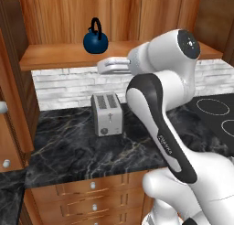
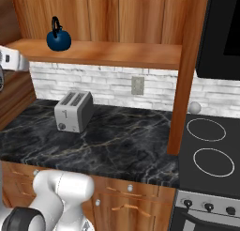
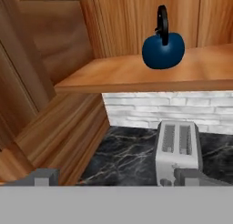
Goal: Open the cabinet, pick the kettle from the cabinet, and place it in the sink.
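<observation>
Cabinet (image 1: pixel 68 18) is already open; kettle (image 1: pixel 95 40) sits upright on its bottom shelf (image 1: pixel 59 55), toward the left end, straight above the toaster (image 1: pixel 107 114) on the counter (image 1: pixel 68 146). Gripper (image 3: pixel 116 177) has its jaws spread wide and empty; in the hand view the kettle lies ahead, above the jaw line and a bit right of centre, well apart. Handle arches straight up, so I'd raise the hand to shelf height, then go forward onto it.

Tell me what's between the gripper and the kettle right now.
Nothing: in the hand view, bare shelf board and open air separate the open gripper from the kettle in the cabinet. The toaster sits lower, on the counter.
</observation>
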